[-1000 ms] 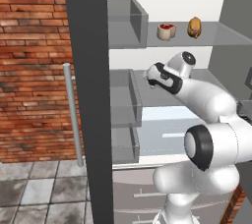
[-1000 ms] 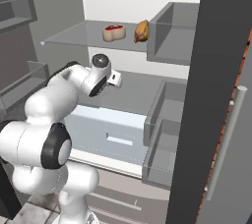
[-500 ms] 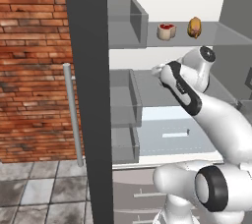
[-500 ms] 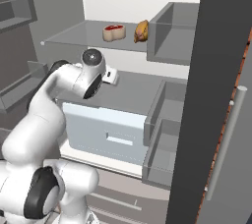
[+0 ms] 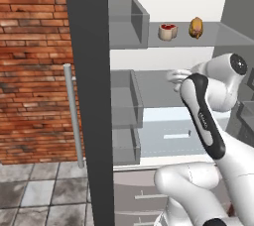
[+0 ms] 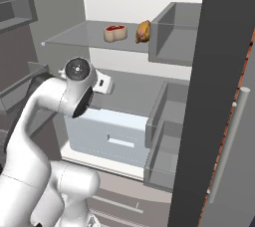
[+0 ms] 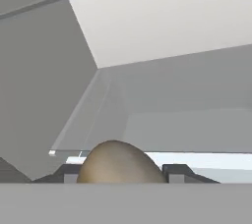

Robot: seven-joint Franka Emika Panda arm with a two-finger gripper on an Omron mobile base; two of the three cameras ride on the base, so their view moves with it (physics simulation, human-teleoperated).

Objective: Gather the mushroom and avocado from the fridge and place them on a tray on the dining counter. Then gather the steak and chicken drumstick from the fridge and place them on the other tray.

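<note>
The two-finger gripper [image 7: 120, 171] is closed on a smooth grey-brown rounded lump [image 7: 119, 164], inside the tall grey open fridge [image 6: 149, 66]; on the upper glass shelf [image 5: 208, 35], a red white-edged steak [image 5: 168, 30] sits beside a tan-brown knobbly chicken drumstick [image 5: 196, 27].

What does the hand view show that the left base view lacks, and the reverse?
Hand view alone: a rounded brown-grey object, perhaps the avocado, sitting between the gripper fingertips. Left base view alone: the steak and chicken drumstick on the upper shelf, the brick wall, and the fridge door handle. Both: the fridge's grey interior.
</note>
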